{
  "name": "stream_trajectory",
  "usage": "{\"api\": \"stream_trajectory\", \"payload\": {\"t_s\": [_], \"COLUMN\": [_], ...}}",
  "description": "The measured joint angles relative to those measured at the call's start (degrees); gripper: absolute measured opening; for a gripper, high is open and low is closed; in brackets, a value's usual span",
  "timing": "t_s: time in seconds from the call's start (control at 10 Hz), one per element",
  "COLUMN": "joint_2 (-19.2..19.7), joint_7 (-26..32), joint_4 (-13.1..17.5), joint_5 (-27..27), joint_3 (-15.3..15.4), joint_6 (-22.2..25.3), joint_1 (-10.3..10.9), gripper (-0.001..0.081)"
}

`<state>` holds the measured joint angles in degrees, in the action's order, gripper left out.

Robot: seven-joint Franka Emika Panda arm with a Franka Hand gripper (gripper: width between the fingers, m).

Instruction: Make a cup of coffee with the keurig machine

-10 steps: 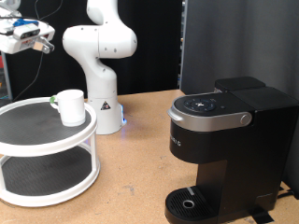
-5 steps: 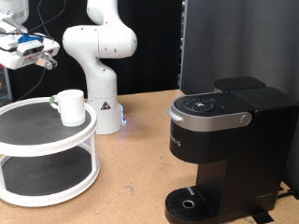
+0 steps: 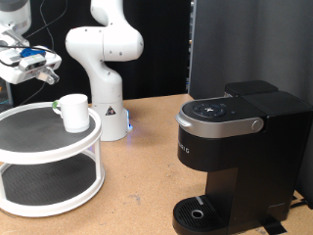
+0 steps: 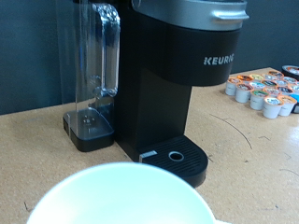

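The white cup (image 3: 73,112) stands upright on the top tier of a round white two-tier stand (image 3: 29,155) at the exterior view's left. My gripper (image 3: 45,67) hangs above and to the left of the cup, apart from it, with nothing seen between its fingers. In the wrist view the cup's rim (image 4: 121,194) fills the bottom edge; the fingers do not show there. The black keurig machine (image 3: 235,157) stands at the exterior view's right, handle down, with its drip tray bare; it also shows in the wrist view (image 4: 173,84).
The arm's white base (image 3: 106,108) stands behind the stand. A black panel (image 3: 245,44) rises behind the machine. Several coffee pods (image 4: 262,91) lie on the wooden table beside the machine. The machine's clear water tank (image 4: 93,56) is at its side.
My gripper has moved down and to the exterior view's right, closer to the cup. The cup and the machine have not moved.
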<state>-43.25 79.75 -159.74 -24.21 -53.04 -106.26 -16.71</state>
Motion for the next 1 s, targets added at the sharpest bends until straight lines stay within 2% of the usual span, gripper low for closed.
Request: {"api": "stream_trajectory", "payload": {"t_s": [0.4, 0.8, 1.0], "joint_2": [1.8, 2.9, 2.9], "joint_7": [1.9, 3.6, 3.6], "joint_4": [-0.9, -1.0, -1.1], "joint_5": [0.0, -0.1, -0.1], "joint_3": [-0.9, -2.1, -2.3], "joint_6": [-3.6, -4.1, -4.6], "joint_1": [0.4, 1.1, 1.2], "gripper": [0.0001, 0.0001, 0.0029]}}
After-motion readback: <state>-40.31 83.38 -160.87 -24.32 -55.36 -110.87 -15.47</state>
